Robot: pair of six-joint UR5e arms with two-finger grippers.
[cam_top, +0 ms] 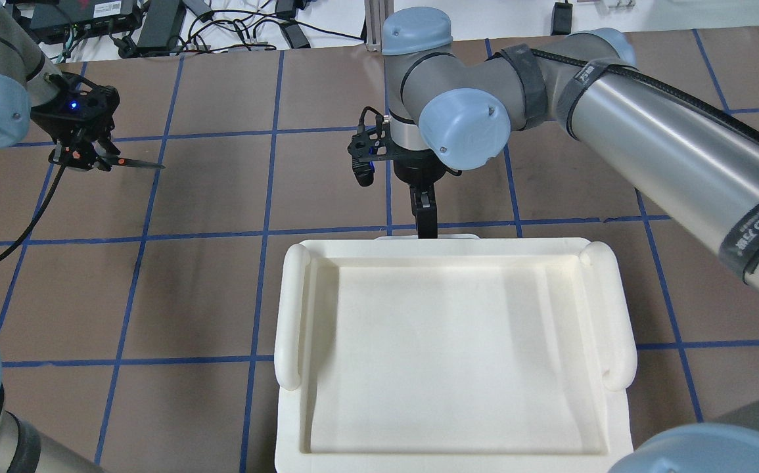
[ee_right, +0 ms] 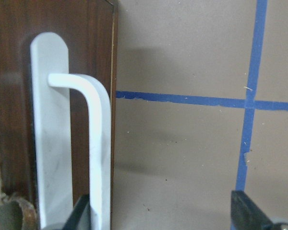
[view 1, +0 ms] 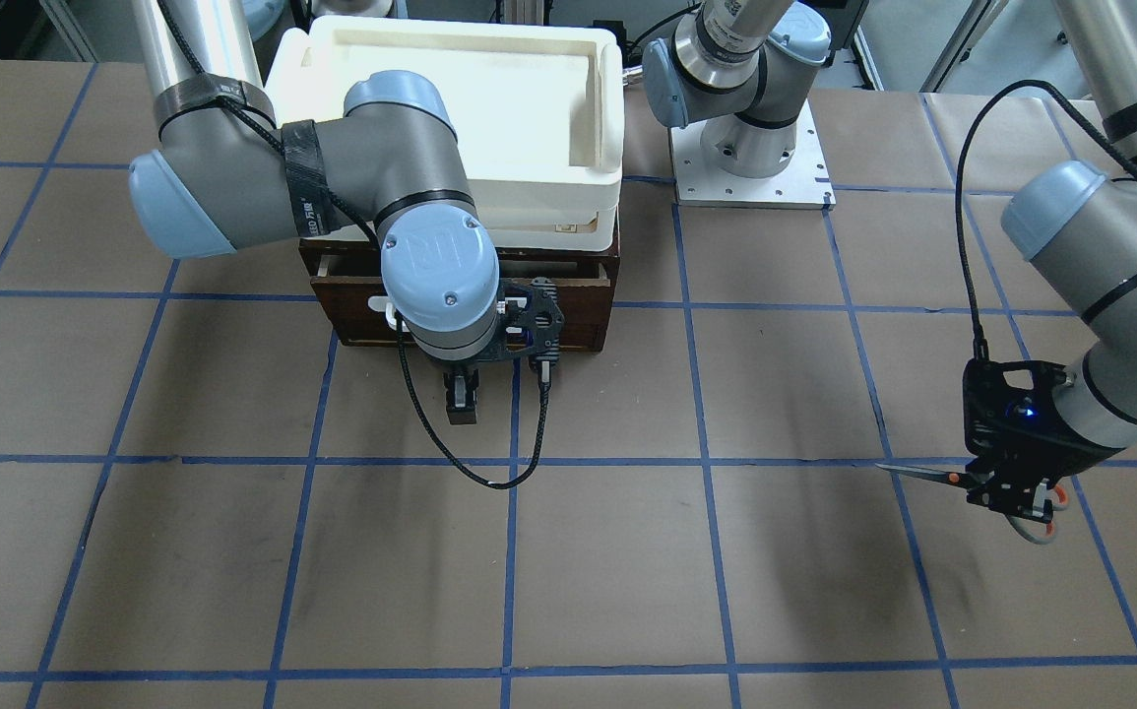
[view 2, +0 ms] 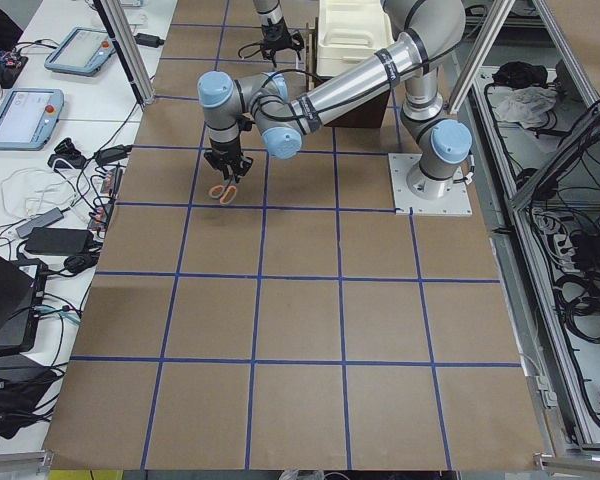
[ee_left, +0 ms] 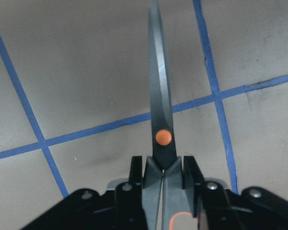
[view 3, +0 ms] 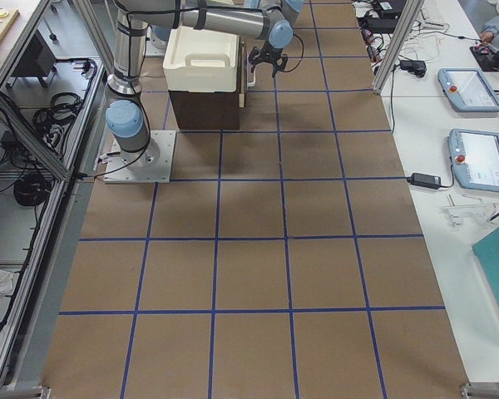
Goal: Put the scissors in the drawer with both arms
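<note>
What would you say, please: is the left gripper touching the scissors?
Touching. The left wrist view shows the left gripper shut on the scissors, its fingers pressed against both sides just behind the orange pivot.

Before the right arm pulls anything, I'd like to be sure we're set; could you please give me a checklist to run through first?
1. The left pincer holds the scissors: ok, shut on them where blades meet handles.
2. Blades closed: ok.
3. The right pincer is astride the drawer's white handle: ok, bar close to one finger.
4. Right pincer shut on that handle: not ok, it is open.
5. The drawer is open enough to drop into: not ok, no pale interior shows.
</note>
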